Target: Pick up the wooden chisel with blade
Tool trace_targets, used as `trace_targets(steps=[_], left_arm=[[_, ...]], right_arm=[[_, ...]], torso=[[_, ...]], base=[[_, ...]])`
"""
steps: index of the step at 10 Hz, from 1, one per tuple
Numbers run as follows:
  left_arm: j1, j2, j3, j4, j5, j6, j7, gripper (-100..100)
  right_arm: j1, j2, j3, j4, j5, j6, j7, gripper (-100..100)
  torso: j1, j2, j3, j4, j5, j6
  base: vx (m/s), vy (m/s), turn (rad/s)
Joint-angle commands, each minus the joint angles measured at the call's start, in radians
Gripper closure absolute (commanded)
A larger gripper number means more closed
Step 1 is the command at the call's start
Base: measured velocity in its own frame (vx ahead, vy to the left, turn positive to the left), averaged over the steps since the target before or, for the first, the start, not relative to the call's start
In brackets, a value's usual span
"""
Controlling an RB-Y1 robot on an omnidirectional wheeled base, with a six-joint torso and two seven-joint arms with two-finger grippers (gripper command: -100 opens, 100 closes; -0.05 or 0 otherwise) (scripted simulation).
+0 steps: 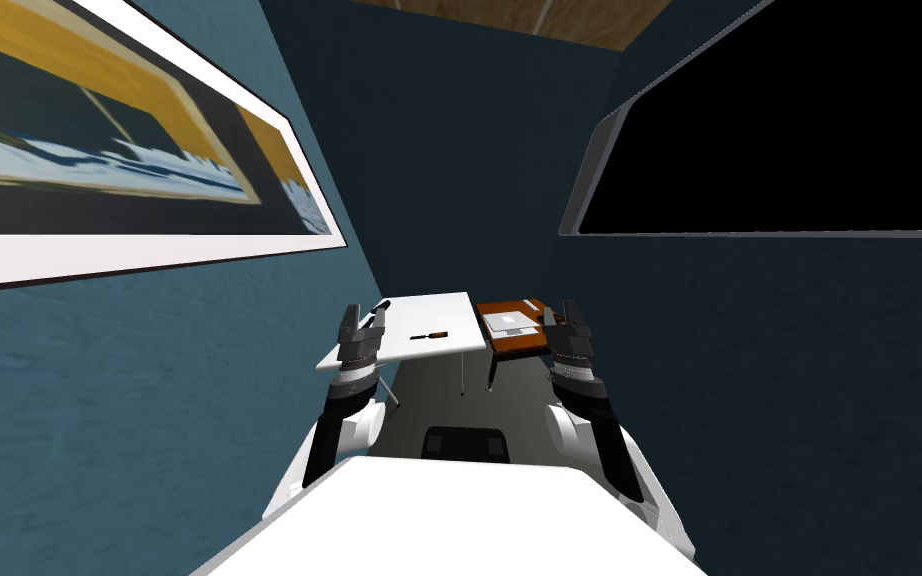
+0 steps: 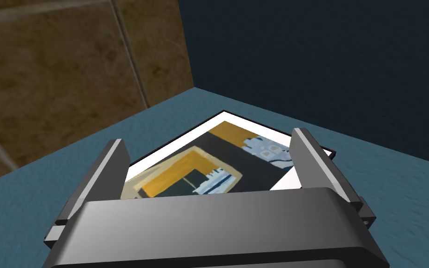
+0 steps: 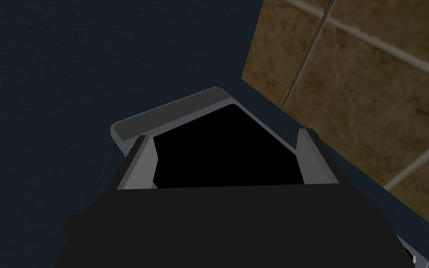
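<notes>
Lying flat on white counter (image 1: pixel 441 312): chisel (image 1: pixel 429 336), untouched. Fingers apart and empty on left hand (image 1: pixel 365 318) and right hand (image 1: pixel 562 315), both raised.

We make out the chisel (image 1: pixel 429 336) as a small, slim tool, brown along most of its length and darker at one end. It lies flat on the white surface (image 1: pixel 449 310), nearer to that surface's near edge than its far one, with its length running roughly along that edge.

Head cam: far table (image 1: pixel 449 312) — wrists upward.
</notes>
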Motion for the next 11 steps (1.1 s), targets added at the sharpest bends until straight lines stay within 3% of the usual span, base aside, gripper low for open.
trace_targets(steps=[1,3,6,11], left_arm=[[-0.01,0.032,0.005,0.002,0.001,0.024,-0.003,-100],[-0.034,0.075,0.016,0.007,0.004,0.078,-0.009,-100],[-0.05,0.094,0.023,0.01,0.006,0.118,-0.013,-100],[-0.118,0.133,0.054,0.02,0.014,0.255,-0.03,-100]], right_arm=[[0.0,0.0,0.0,0.0,0.0,0.0,0.0,0],[0.0,0.0,0.0,0.0,0.0,0.0,0.0,0],[0.0,0.0,0.0,0.0,0.0,0.0,0.0,0],[0.0,0.0,0.0,0.0,0.0,0.0,0.0,0]], torso=[[0.0,0.0,0.0,0.0,0.0,0.0],[0.0,-0.001,0.0,0.0,0.0,0.0],[0.0,-0.001,0.0,0.0,0.0,0.0],[0.0,-0.001,0.0,0.0,0.0,0.0]], base=[[0.0,0.0,0.0],[0.009,0.001,0.01],[0.007,0.0,0.008],[0.007,0.001,0.015]])
